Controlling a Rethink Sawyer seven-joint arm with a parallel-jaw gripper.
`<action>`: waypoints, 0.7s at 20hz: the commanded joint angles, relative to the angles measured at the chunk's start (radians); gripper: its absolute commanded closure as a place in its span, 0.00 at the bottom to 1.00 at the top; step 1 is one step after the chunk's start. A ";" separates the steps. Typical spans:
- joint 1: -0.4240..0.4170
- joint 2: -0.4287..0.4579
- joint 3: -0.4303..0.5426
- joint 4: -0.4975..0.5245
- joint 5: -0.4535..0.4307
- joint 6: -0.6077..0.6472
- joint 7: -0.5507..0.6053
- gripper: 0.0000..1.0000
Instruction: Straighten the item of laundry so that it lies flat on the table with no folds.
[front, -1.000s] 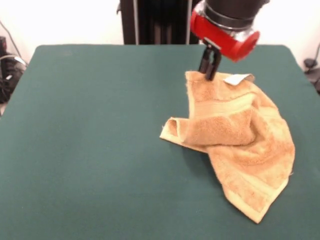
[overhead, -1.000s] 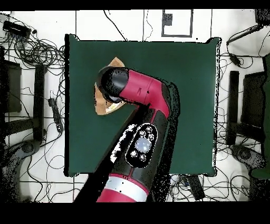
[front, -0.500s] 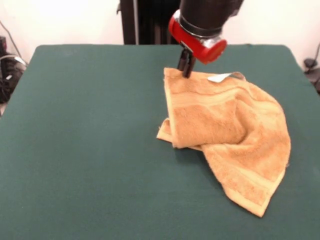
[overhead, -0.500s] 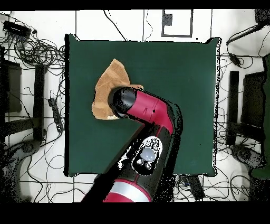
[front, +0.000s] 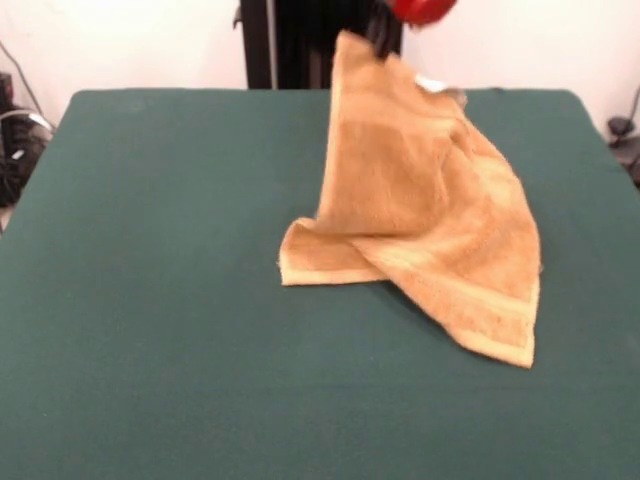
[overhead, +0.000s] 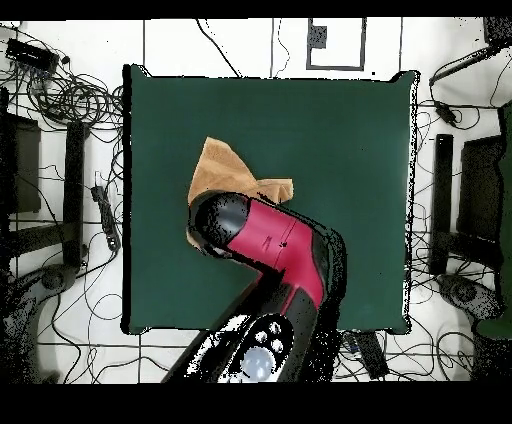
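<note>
The towel (front: 420, 210) is a golden-orange square of looped terry, soft and nubbly, with a smoother woven band running near its lower edge. It is not flat: one corner is lifted high at the top of the front view, and the cloth hangs from there in a draped, tent-like sheet. Its lower part rests on the table (front: 150, 300). One folded corner points toward the table's middle, and another lies toward the near right. A small white label (front: 432, 84) shows just below the raised corner.

The gripper (front: 383, 38) is at that raised corner, mostly cut off by the picture's top edge. It is closed on the towel's corner, holding it up.

The table is covered in dark green, felt-like cloth. From overhead, the red and black arm (overhead: 270, 240) covers much of the towel.
</note>
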 joint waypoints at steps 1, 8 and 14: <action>0.115 -0.132 -0.034 0.150 0.018 0.242 0.365 1.00; 0.162 -0.162 -0.062 0.209 0.036 0.186 0.370 1.00; 0.067 -0.152 -0.022 0.295 -0.003 -0.068 0.224 1.00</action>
